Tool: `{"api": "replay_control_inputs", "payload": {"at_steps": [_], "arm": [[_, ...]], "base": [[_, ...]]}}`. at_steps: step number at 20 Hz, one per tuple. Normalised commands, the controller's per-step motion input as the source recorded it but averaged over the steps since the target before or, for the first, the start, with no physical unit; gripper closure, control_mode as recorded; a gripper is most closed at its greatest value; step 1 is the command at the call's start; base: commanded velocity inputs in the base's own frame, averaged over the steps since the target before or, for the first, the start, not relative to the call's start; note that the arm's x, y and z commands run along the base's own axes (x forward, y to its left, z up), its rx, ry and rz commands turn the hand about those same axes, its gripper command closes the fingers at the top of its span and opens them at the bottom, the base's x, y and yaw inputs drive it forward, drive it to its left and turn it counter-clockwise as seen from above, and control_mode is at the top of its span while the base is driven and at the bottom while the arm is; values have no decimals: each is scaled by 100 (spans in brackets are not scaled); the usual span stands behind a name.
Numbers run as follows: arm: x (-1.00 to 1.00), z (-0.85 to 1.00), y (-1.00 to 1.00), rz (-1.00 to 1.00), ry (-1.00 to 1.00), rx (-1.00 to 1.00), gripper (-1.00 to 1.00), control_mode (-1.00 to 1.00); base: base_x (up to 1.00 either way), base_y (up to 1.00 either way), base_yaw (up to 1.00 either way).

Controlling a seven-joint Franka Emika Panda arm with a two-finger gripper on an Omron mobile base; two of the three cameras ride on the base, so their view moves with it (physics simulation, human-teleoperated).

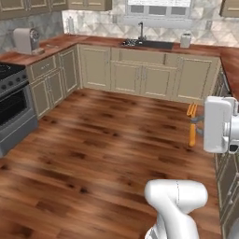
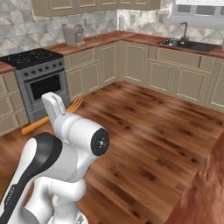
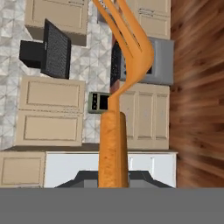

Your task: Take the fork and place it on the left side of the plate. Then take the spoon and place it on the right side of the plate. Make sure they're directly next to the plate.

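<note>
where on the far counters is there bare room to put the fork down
The claw is shut on the fork, held up over the floor. Bare wood runs between the sink and the white canister, and left of the sink toward the corner. The stretch by the stove is crowded by the coffee maker.

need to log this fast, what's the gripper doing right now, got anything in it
Gripper: shut on the fork, gripping its orange handle and carrying it in the air above the kitchen floor, tines pointing away from the hand.
</note>
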Motion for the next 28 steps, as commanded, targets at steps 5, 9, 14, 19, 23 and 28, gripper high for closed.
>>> {"api": "replay_control_inputs", "payload": {"at_steps": [5, 9, 14, 19, 23, 28], "arm": [[0, 0, 0, 0, 0, 0, 100, 100], [0, 0, 0, 0, 0, 0, 100, 100], [0, 0, 0, 0, 0, 0, 100, 100], [0, 0, 0, 0, 0, 0, 100, 100], [0, 0, 0, 0, 0, 0, 100, 100], [0, 0, 0, 0, 0, 0, 100, 100]], "base": [[-100, -43, 0], [-100, 0, -3], [-100, 0, -3], [-79, -30, 0], [-40, -88, 0], [-27, -100, 0]]}}
